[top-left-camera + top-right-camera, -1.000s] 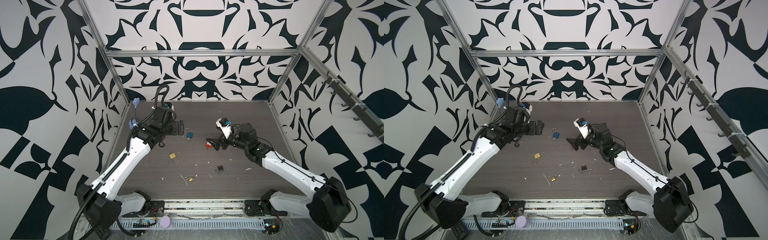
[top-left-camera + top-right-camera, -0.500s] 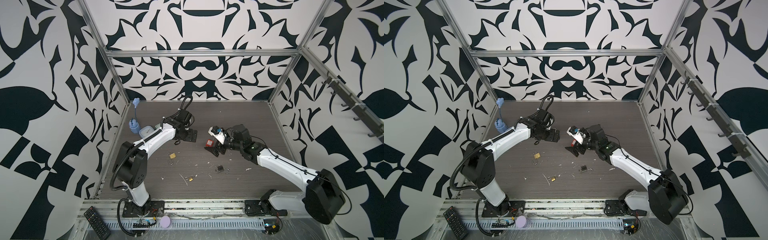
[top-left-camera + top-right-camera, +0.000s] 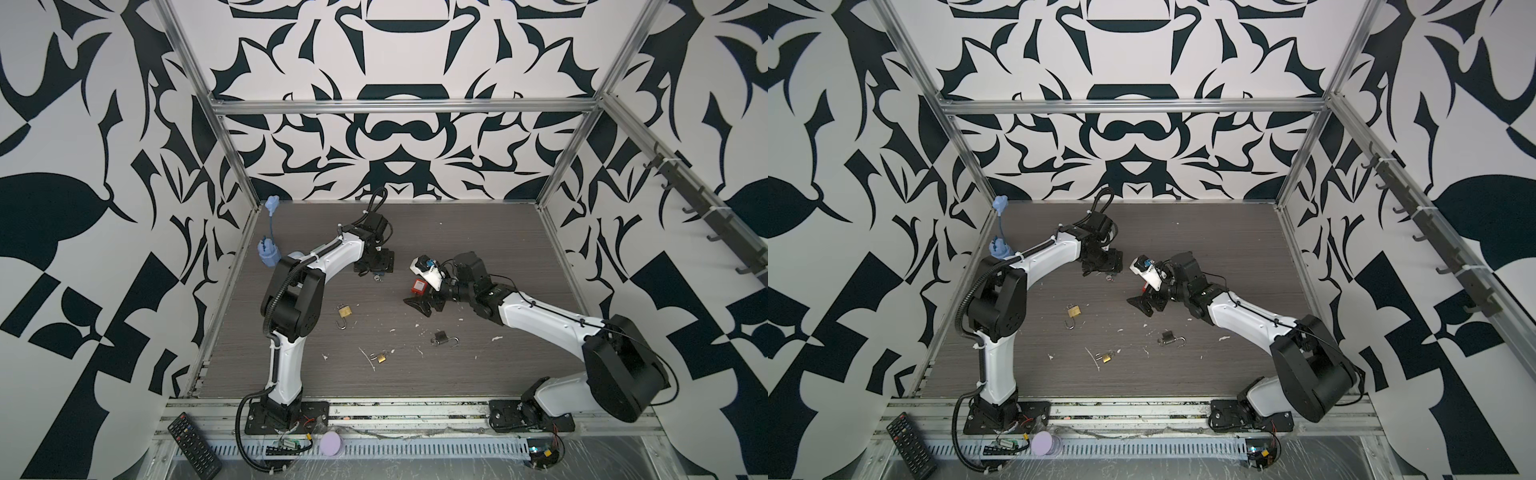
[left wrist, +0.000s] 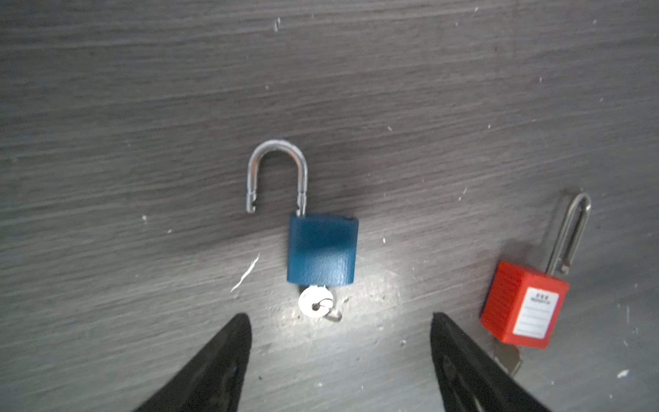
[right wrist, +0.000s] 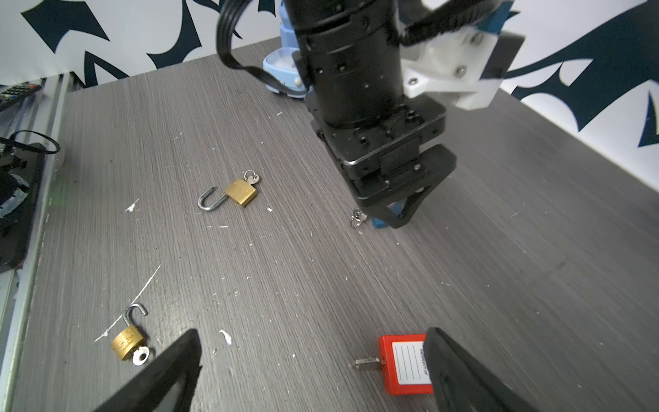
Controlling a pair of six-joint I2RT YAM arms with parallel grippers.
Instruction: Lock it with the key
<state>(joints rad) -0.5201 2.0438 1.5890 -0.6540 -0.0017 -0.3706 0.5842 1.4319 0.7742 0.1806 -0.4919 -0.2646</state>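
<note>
A blue padlock (image 4: 321,251) lies flat on the grey table with its shackle swung open and a silver key (image 4: 315,305) in its base. My left gripper (image 4: 339,317) hangs open just above the key end, nothing between its fingers. In both top views the left gripper (image 3: 374,269) hides most of the padlock. A red padlock (image 5: 403,364) with a key (image 5: 365,364) in it lies under my right gripper (image 5: 313,333), which is open; one finger overlaps the red body. The red padlock (image 3: 419,286) shows beside the right gripper (image 3: 422,305).
Two brass padlocks (image 3: 344,310) (image 3: 380,356) and a black padlock (image 3: 441,336) lie open nearer the front, each with a key. A light blue object (image 3: 268,253) stands at the back left. A remote (image 3: 193,440) lies on the front rail. White scraps dot the table.
My left gripper has moved right and now sits over the blue padlock. My right gripper has shifted a little left and lower by the red padlock.
</note>
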